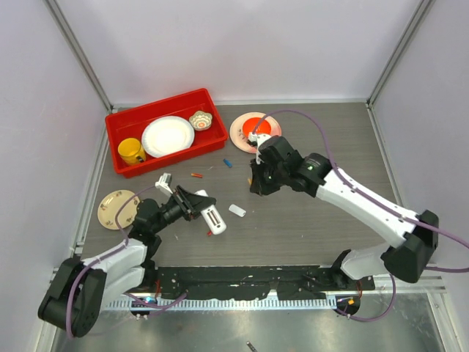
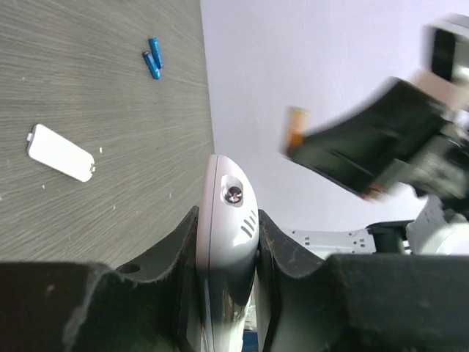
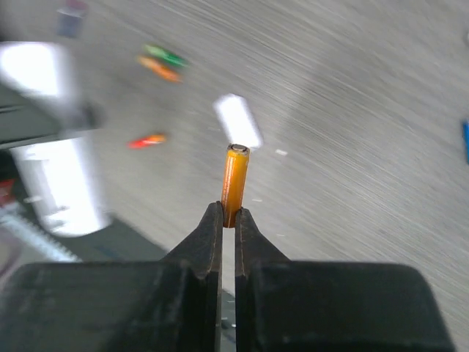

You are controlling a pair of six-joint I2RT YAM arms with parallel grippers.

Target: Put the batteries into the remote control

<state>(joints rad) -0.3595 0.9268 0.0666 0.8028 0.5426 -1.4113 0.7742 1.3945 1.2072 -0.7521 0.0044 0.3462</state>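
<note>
Fingers (image 3: 210, 238) of the right gripper (image 3: 228, 218) are pressed almost together, with only a thin gap, and they clamp the lower end of an orange battery (image 3: 235, 180). This battery is a slim cylinder with a small metal cap on its free end, and it stands out of the fingertips toward twelve o'clock in the right wrist view. In the top view the right gripper (image 1: 254, 186) hangs over the middle of the table (image 1: 308, 227), apart from the other arm. The left gripper (image 2: 227, 216) is closed on the remote control (image 2: 229, 194): one dark finger (image 2: 174, 253) lies on each long side of the white body, and its rounded end with a small screw and three short slots comes out between them. From above, the remote control (image 1: 215, 220) is at about seven o'clock from the table's centre; it points from the left gripper (image 1: 193, 203) toward five o'clock, and a dark recess shows on its upper face. A small white cover piece (image 1: 237, 210) lies flat on the table just at two o'clock of the remote control, not touching it. Two blue batteries (image 2: 152, 59) lie close together on the wood farther away, and one orange-red battery (image 1: 196, 176) lies at eleven o'clock of the left gripper, near the red bin (image 1: 124, 167).
</note>
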